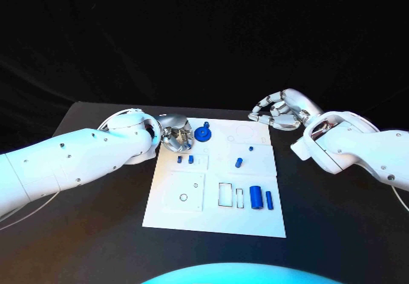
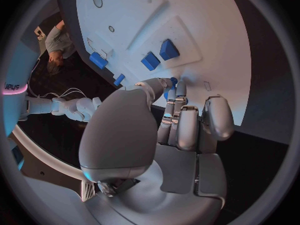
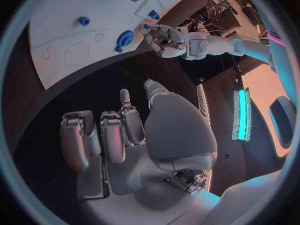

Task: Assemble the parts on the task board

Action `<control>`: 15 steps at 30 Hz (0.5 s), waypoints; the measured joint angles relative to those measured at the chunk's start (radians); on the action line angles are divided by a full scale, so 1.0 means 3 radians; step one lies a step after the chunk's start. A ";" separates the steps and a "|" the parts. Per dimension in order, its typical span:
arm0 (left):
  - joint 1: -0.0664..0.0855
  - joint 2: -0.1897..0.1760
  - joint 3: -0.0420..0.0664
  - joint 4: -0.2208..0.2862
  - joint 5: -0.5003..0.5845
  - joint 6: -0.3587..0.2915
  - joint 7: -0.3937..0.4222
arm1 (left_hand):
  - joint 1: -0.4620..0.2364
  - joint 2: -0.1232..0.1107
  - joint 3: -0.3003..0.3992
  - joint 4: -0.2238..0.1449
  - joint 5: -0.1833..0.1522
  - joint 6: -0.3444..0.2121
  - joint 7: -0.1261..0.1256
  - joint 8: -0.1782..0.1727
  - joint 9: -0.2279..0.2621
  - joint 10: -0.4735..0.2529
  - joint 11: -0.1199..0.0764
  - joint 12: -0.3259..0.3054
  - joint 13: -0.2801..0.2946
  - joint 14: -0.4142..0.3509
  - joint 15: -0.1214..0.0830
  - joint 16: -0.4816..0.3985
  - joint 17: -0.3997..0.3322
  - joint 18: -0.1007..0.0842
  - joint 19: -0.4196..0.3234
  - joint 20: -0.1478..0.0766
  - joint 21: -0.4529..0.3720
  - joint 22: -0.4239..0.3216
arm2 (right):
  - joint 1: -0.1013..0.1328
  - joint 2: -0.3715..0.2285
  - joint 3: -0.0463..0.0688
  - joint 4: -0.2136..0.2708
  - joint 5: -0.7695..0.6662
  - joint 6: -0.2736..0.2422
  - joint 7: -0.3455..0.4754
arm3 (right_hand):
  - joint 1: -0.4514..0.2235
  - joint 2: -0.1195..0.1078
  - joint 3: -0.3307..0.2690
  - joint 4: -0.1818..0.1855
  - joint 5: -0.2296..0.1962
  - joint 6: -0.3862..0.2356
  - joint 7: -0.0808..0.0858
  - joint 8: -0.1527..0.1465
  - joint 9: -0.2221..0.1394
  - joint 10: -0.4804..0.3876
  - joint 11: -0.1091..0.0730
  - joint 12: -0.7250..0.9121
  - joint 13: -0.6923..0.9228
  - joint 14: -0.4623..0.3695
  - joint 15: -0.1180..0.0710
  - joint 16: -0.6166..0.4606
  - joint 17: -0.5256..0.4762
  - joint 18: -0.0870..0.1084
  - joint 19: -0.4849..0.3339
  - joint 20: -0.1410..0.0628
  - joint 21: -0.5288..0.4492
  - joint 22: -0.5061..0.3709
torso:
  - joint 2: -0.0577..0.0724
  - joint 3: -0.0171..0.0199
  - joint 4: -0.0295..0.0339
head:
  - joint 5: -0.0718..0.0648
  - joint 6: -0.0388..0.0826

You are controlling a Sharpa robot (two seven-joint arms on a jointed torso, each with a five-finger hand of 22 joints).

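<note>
The white task board [image 1: 217,213] lies in the middle of the table. My left hand [image 1: 177,136] hovers over its far left corner with fingers curled, and the thumb and a finger pinch a small blue part [image 2: 172,80]. Just right of that hand lies a round blue disc with a stub [image 1: 203,133], also seen as the disc [image 3: 125,37]. Two short blue pegs [image 1: 185,159] stand below the hand. Another blue peg [image 1: 239,161] sits mid-board. Two blue cylinders [image 1: 260,197] lie at the near right. My right hand [image 1: 277,111] hangs beyond the board's far right corner, loosely curled and holding nothing.
A rectangular outline [image 1: 225,194] and a pale strip [image 1: 239,197] lie beside the cylinders. A round hole [image 1: 183,197] marks the near left panel. Black table [image 1: 94,231] surrounds the board on all sides.
</note>
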 measured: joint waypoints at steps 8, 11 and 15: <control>-0.0003 -0.0013 -0.0004 0.0005 -0.0007 0.0007 -0.0007 | -0.0039 -0.0039 0.0037 -0.0018 0.0000 -0.0182 0.0075 -0.0165 -0.0066 -0.0034 0.0051 -0.0155 -0.0029 -0.0019 0.0019 0.0000 -0.0037 0.0000 -0.0034 0.0034 -0.0039 -0.0035 | 0.0000 0.0000 0.0000 -0.0002 -0.0001 0.0000 0.0001 | 0.0000 0.0000 0.0000 0.0000 0.0000 0.0000 0.0000 0.0000 0.0000 0.0000 0.0000 0.0000 0.0000 0.0000 0.0000 0.0000 0.0000 0.0000 0.0000 0.0000 -0.0015 0.0000 | 0.0000 -0.0002 0.0000 | 0.0004 0.0005; -0.0003 -0.0018 -0.0004 0.0005 -0.0008 0.0004 -0.0008 | -0.0057 -0.0057 0.0037 -0.0018 0.0000 -0.0271 0.0076 -0.0235 -0.0094 -0.0040 0.0057 -0.0200 -0.0033 -0.0031 0.0031 0.0000 -0.0051 0.0000 -0.0036 0.0035 -0.0039 -0.0047 | 0.0000 -0.0001 0.0000 -0.0003 -0.0001 -0.0001 0.0001 | 0.0000 0.0000 0.0000 0.0000 0.0000 0.0000 0.0000 0.0000 0.0000 0.0000 0.0000 0.0000 0.0000 0.0000 0.0000 0.0000 0.0000 0.0000 0.0000 0.0000 -0.0015 0.0000 | -0.0001 -0.0002 0.0002 | 0.0004 0.0006; -0.0004 -0.0018 -0.0004 0.0005 -0.0007 -0.0001 -0.0008 | -0.0057 -0.0057 0.0037 -0.0018 0.0000 -0.0304 0.0078 -0.0259 -0.0111 -0.0041 0.0056 -0.0214 -0.0037 -0.0031 0.0031 0.0000 -0.0055 0.0000 -0.0035 0.0035 -0.0039 -0.0050 | 0.0000 0.0000 0.0000 -0.0005 -0.0001 -0.0001 0.0001 | 0.0000 0.0000 0.0000 0.0000 0.0000 0.0000 0.0000 0.0000 -0.0001 0.0000 0.0000 0.0000 0.0003 0.0000 0.0000 0.0000 0.0000 0.0000 0.0000 0.0000 -0.0015 -0.0001 | -0.0001 -0.0002 0.0002 | 0.0005 0.0006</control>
